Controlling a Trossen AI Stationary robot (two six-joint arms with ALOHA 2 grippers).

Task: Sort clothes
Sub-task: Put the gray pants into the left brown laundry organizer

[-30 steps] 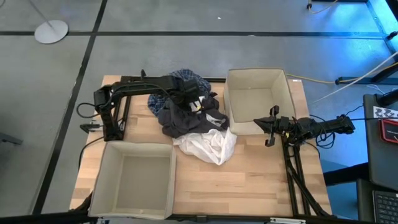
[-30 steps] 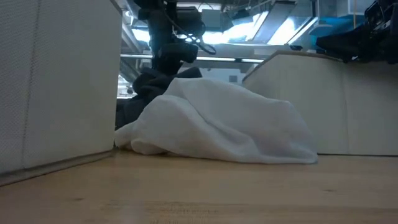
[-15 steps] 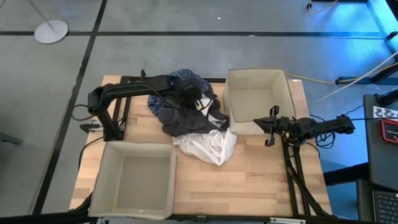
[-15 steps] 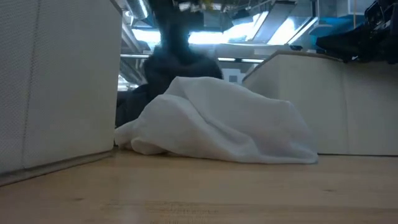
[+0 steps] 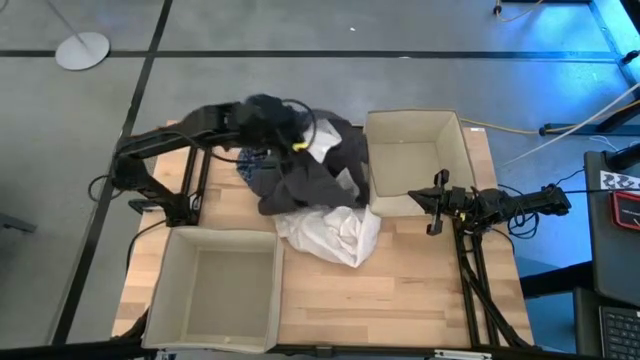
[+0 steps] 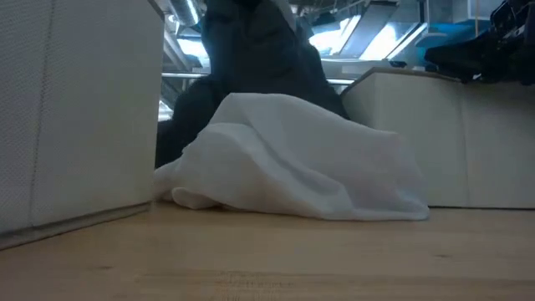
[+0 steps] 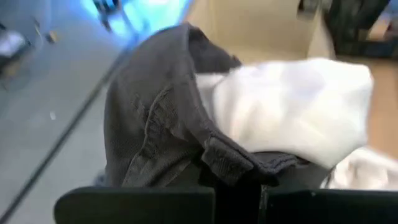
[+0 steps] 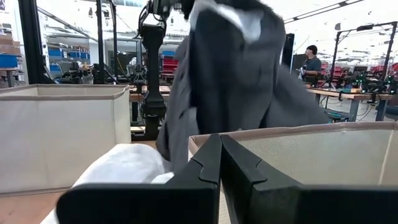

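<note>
Dark grey-black piece (image 5: 318, 180) hangs pinched in left hand (image 5: 285, 128).

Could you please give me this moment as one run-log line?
left gripper: shut on dark grey fabric garment, lifted above pile | right gripper: shut, idle beside beige fabric bin | white fabric garment: on table

A white garment (image 6: 292, 159) lies crumpled on the wooden tabletop (image 6: 267, 259), filling the middle of the scene. Right behind it a dark grey garment (image 6: 251, 75) rises upward, out past the top edge. A beige fabric bin (image 6: 75, 117) stands close on the left, its wall beside the white cloth; another beige bin (image 6: 468, 134) sits farther back on the right.
</note>
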